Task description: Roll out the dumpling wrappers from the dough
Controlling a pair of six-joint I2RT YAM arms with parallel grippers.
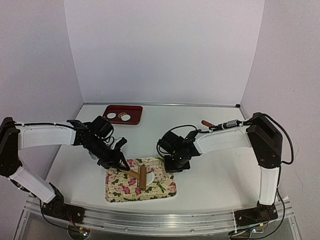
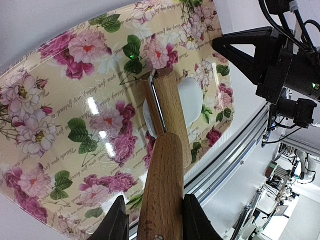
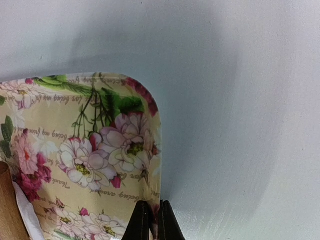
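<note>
Dough [image 2: 193,98] under rolling pin [image 2: 172,112], floral tray [image 2: 60,100]

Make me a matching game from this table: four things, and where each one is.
1. rolling pin
2. floral tray
3. red tray
4. white dough

A. far side of the table, holding two dumpling wrappers
B. rim pinched by the right gripper
C. handle held in the left gripper
D. lying under the rolling pin

Pairs: 1-C, 2-B, 3-A, 4-D

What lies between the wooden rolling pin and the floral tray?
Flattened white dough lies under the rolling pin on the floral tray; the left wrist view shows it best.
</note>
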